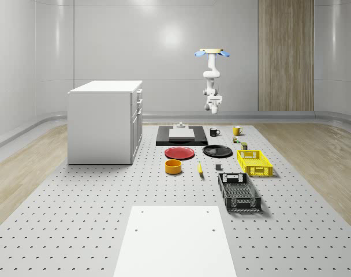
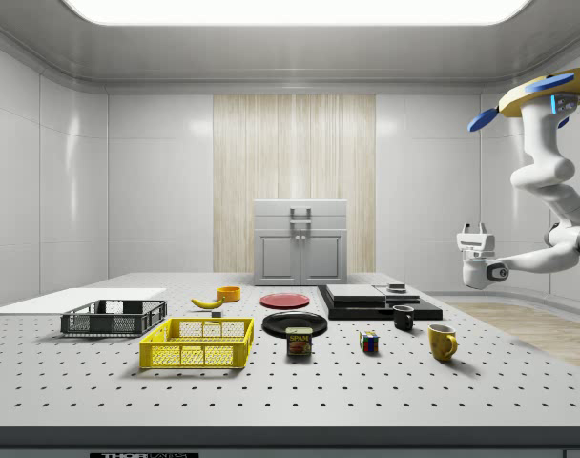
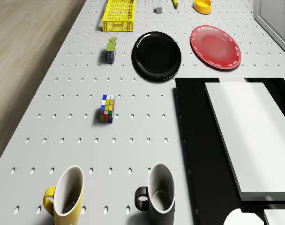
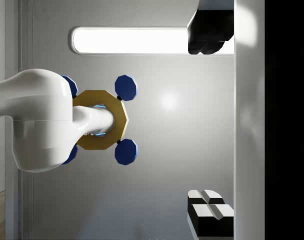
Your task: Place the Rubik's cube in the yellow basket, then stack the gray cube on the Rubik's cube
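Note:
The Rubik's cube point(image 1: 235, 139) point(image 2: 369, 342) point(image 3: 106, 109) rests on the perforated table between the two mugs and a tin can. The yellow basket point(image 1: 254, 162) point(image 2: 198, 343) point(image 3: 118, 15) stands further toward the near end with nothing in it. A small gray cube point(image 1: 218, 168) point(image 3: 158, 10) lies beside the basket. The drone point(image 1: 211, 53) point(image 2: 548, 95) hovers high over the table's far end, above the mugs. My gripper point(image 1: 213, 99) point(image 2: 474, 231) point(image 4: 210, 125) hangs well above the table, open, holding nothing, turned up toward the drone.
A yellow mug point(image 3: 67, 197), a black mug point(image 3: 159, 193), a can point(image 3: 111, 49), a black plate point(image 3: 156, 55) and a red plate point(image 3: 215, 46) surround the Rubik's cube. A black tray point(image 1: 181, 138) carries a white block. A black basket point(image 1: 239, 192) and a white cabinet point(image 1: 106, 121) also stand here.

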Robot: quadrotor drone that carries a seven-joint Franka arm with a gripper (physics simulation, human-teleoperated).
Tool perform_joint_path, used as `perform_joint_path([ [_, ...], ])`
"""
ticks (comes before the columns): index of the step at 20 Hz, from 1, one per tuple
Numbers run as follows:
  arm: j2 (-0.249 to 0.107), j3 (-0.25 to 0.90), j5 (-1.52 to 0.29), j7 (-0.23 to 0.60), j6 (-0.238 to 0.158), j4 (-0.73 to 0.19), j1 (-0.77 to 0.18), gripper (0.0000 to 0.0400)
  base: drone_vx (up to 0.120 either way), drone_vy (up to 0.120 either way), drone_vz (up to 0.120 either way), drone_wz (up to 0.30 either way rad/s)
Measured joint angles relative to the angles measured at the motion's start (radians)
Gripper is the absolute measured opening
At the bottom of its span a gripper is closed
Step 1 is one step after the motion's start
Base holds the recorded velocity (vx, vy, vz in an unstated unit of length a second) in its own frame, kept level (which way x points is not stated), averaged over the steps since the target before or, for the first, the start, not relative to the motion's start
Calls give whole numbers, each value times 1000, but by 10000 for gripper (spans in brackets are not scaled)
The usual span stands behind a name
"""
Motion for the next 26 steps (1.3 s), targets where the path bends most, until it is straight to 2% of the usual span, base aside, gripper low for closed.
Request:
perform_joint_path([
  [8, 20, 1, 1, -1, -28, 53, -2, 400, 120, 120, 0, 0],
  [26, 15, 3, 0, -1, -21, 56, -4, 400, 120, 120, 0, 0],
])
